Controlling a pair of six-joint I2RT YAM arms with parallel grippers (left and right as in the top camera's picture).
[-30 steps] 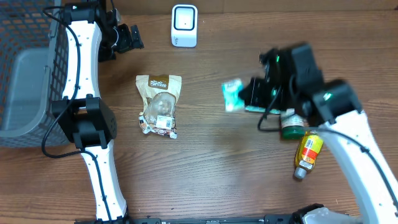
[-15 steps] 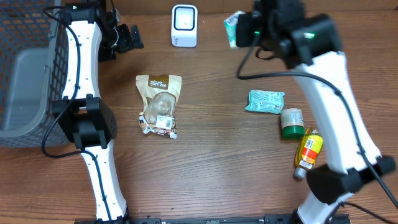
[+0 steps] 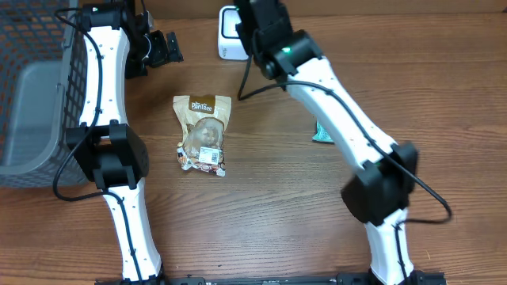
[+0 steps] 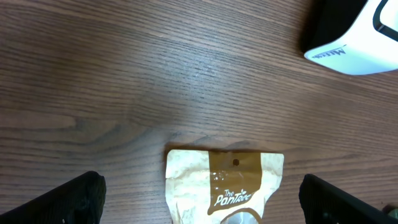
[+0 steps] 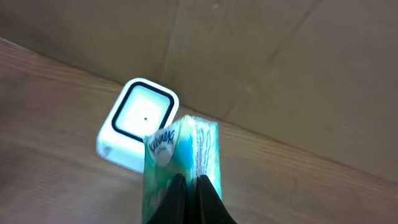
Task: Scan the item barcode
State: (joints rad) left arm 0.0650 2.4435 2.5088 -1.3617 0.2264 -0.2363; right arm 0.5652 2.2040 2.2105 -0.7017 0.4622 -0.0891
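Observation:
My right gripper (image 5: 194,179) is shut on a teal Kleenex tissue pack (image 5: 180,155), pinching its lower edge and holding it upright. Just beyond the pack stands the white barcode scanner (image 5: 140,118), its window facing up towards the pack. In the overhead view the right arm (image 3: 317,79) reaches across the table to the scanner (image 3: 226,41) at the back edge and hides the pack. My left gripper (image 3: 162,47) hangs open left of the scanner with nothing between its fingers.
A cream and brown Pantree pouch (image 3: 203,131) lies flat left of centre, also under the left gripper (image 4: 224,186). A second teal pack (image 3: 320,133) shows beside the right arm. A dark wire basket (image 3: 32,95) stands at the far left.
The right arm has swung from the right side of the table up and left to the scanner, carrying the tissue pack. The left arm has stayed still.

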